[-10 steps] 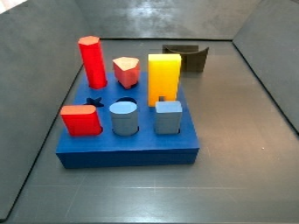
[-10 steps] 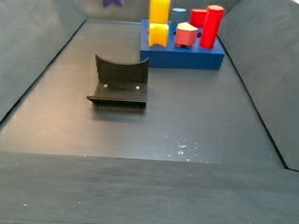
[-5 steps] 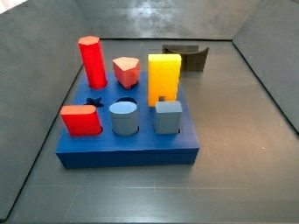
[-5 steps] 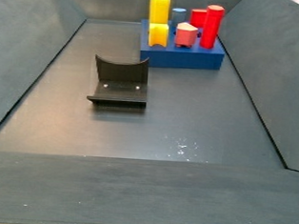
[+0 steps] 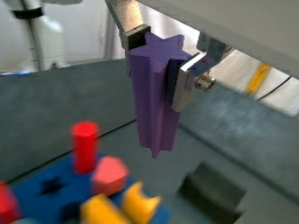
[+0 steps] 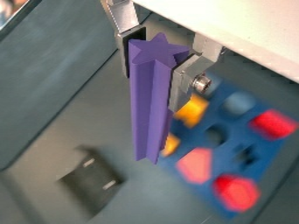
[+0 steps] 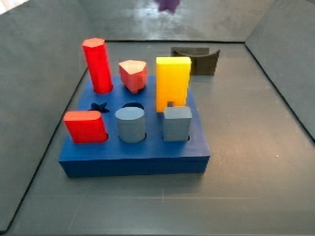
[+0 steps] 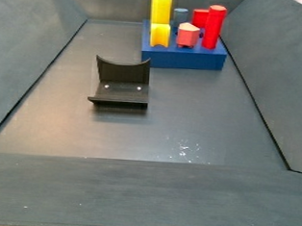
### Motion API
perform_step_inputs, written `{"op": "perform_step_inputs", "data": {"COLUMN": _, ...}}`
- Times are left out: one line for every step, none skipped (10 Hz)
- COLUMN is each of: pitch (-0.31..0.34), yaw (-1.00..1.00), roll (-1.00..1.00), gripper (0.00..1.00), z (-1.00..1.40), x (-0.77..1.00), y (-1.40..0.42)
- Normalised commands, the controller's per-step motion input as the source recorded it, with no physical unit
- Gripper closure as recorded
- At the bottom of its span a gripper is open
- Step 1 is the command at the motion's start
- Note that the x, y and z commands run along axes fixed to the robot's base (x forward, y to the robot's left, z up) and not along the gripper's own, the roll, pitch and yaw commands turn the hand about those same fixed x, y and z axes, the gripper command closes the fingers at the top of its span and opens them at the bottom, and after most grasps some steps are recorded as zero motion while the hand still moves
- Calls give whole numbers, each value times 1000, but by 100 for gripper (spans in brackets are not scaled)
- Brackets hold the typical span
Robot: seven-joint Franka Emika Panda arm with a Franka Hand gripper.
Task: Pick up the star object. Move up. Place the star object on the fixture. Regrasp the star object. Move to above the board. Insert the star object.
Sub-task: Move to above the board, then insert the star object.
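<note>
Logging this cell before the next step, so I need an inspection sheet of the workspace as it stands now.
Surface: dark grey floor, bare apart from the rig parts.
Star object: purple star object hangs upright, clamped between the silver fingers.
Board: blue board carries the red hexagonal peg, a yellow block and other pegs; its star hole is open.
Fixture: fixture empty.
Clutter: nothing seen.
Gripper: gripper high above the floor, shut on the star object.
Cables: a thin black cable beyond the wall.
Surroundings: grey walls.

Gripper (image 5: pixel 160 59) raised high, pointing down, jaws clamped on upper end of star object (image 5: pixel 156 96); silver fingers (image 6: pixel 187 80) flank it.
</note>
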Motion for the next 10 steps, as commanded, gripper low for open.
{"op": "perform_step_inputs", "data": {"pitch": -90, "yaw": 37, "roll": -1000, "gripper": 100, "z": 43, "x": -423, "y": -573}}
{"op": "perform_step_inputs", "data": {"pitch": -98, "yaw": 24, "roll": -1000, "gripper": 100, "z": 28, "x": -269, "y": -318}}
{"op": "perform_step_inputs", "data": {"pitch": -91, "yaw": 11, "roll": -930, "gripper": 100, "z": 10, "x": -148, "y": -132}}
{"op": "perform_step_inputs", "data": {"pitch": -77, "yaw": 8, "roll": -704, "gripper": 100, "z": 3, "x": -105, "y": -70}}
{"op": "perform_step_inputs", "data": {"pitch": -65, "yaw": -1, "roll": -486, "gripper": 100, "z": 4, "x": -81, "y": -36}}
{"op": "perform_step_inputs", "data": {"pitch": -53, "yaw": -4, "roll": -319, "gripper": 100, "z": 2, "x": -58, "y": -22}}
{"op": "perform_step_inputs", "data": {"pitch": 0, "yaw": 20, "roll": 0, "gripper": 100, "z": -3, "x": 0, "y": 0}}
{"op": "perform_step_inputs", "data": {"pitch": -91, "yaw": 0, "roll": 0, "gripper": 100, "z": -469, "x": -386, "y": 91}}
{"op": "perform_step_inputs", "data": {"pitch": -179, "yaw": 0, "roll": -41, "gripper": 100, "z": -417, "x": -777, "y": 89}}
{"op": "perform_step_inputs", "data": {"pitch": -196, "yaw": 0, "roll": -154, "gripper": 100, "z": -277, "x": -863, "y": 109}}
